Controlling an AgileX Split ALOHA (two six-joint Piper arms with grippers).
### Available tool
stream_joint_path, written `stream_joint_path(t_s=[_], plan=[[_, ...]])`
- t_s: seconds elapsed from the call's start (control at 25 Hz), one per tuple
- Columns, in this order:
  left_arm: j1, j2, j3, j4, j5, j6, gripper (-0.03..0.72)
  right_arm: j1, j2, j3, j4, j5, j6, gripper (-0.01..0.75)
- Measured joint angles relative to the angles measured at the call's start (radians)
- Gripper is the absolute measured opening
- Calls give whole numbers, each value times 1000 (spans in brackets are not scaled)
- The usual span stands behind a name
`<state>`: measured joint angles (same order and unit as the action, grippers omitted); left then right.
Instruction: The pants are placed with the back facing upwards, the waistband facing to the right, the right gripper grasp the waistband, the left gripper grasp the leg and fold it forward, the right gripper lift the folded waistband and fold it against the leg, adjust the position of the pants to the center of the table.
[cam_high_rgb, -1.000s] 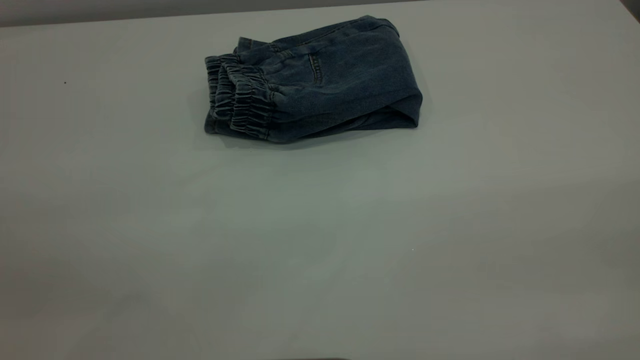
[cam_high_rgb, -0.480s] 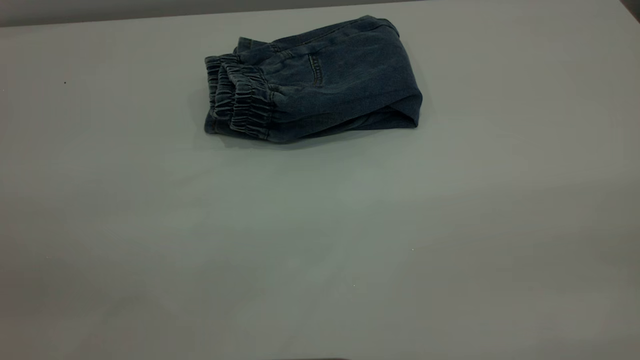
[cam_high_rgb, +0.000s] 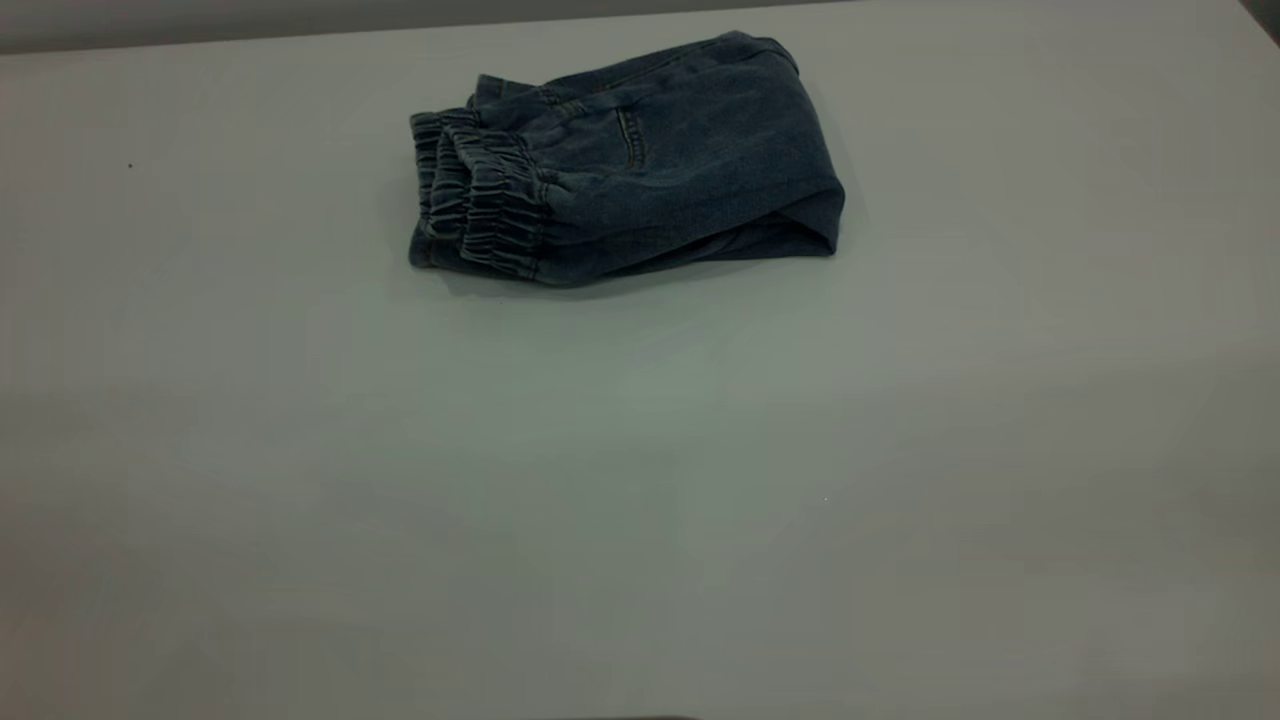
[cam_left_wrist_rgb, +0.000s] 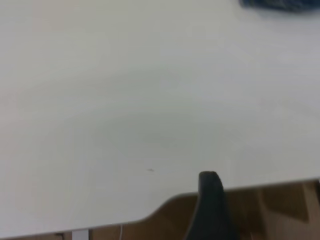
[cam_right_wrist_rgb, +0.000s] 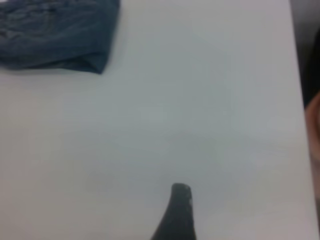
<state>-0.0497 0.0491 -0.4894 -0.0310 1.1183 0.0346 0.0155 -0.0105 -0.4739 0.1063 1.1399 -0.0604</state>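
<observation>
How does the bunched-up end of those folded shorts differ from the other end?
The waistband end, at the exterior view's left, is gathered into ruched ridges stacked in several layers. The opposite end, at the right, is a smooth rounded fold with no gathers. The waistband end shows open edges; the fold end is closed. Both are the same faded blue denim, resting on the table.

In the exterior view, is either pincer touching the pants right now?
No. The folded pants lie alone on the table, with no pincer in that view.
</observation>
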Motion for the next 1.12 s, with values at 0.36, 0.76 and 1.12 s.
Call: stream_joint_path(t_s=[0.36, 0.76, 1.12], plan=[[30, -67, 0, 0, 4, 0, 473, -39, 0, 0, 4, 0, 0, 586], [-32, -67, 0, 0, 5, 0, 473, -81, 0, 0, 13, 0, 0, 586], [-32, -67, 0, 0, 6, 0, 473, -82, 0, 0, 14, 0, 0, 586]])
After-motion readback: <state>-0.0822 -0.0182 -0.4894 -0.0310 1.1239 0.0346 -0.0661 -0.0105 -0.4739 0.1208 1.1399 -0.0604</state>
